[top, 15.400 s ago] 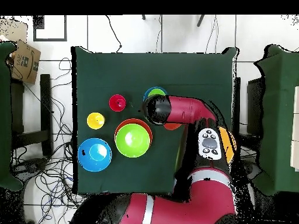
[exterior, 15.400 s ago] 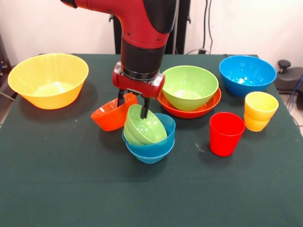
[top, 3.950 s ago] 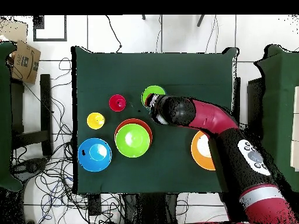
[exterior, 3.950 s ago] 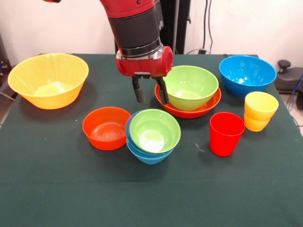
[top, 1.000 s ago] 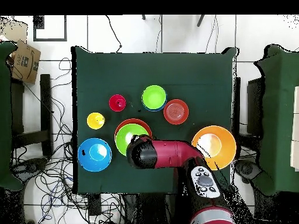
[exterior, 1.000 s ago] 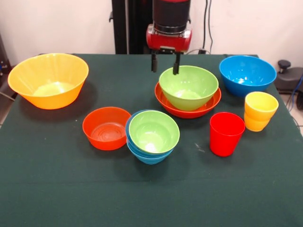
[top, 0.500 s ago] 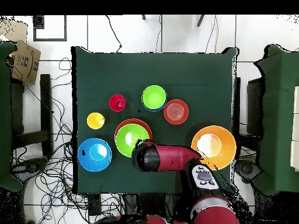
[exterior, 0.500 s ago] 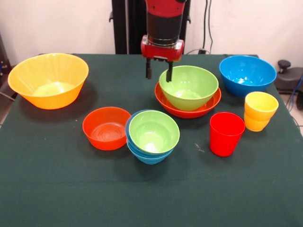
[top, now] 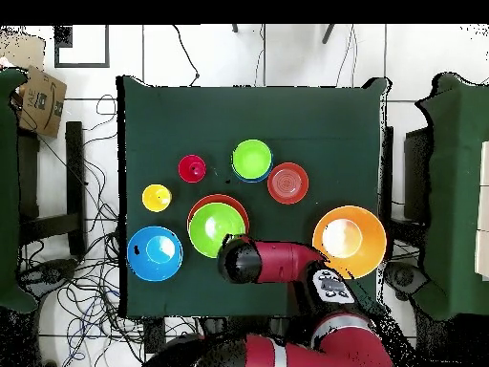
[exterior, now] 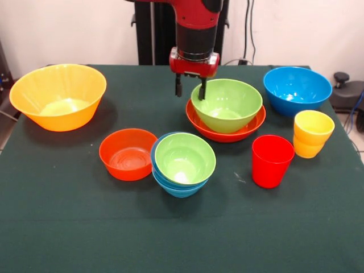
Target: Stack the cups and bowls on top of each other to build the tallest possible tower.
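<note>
Tower so far: small green bowl (exterior: 185,158) nested in a blue bowl (exterior: 177,187), mid-worktop (exterior: 68,227). Taking that stack as reference in the front view: small red-orange bowl (exterior: 128,153) touching its left side, red cup (exterior: 272,160) to its right, yellow cup (exterior: 312,133) further right. Behind it, large green bowl (exterior: 226,105) sits in a red-orange bowl (exterior: 250,128). Gripper (exterior: 190,89) hovers at that bowl's left rim, jaws spread, holding nothing.
</note>
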Robot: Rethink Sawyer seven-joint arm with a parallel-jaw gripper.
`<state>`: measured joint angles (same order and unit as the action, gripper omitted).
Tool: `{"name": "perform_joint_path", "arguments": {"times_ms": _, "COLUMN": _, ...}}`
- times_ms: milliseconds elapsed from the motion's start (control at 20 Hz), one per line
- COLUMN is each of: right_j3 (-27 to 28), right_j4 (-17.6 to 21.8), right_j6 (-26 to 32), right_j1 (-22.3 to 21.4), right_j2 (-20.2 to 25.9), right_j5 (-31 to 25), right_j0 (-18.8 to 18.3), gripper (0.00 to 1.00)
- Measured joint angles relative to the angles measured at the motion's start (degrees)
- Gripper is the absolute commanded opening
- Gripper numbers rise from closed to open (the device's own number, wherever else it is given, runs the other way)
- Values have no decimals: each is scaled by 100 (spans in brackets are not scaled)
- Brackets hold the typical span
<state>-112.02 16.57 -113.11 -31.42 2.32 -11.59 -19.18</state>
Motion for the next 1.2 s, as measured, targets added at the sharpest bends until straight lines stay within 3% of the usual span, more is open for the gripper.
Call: {"name": "perform_joint_path", "arguments": {"times_ms": 1200, "right_j3": 8, "right_j4": 1, "right_j6": 0, "right_j1": -7, "right_j2": -17, "right_j5": 72, "right_j0": -135, "gripper": 100}}
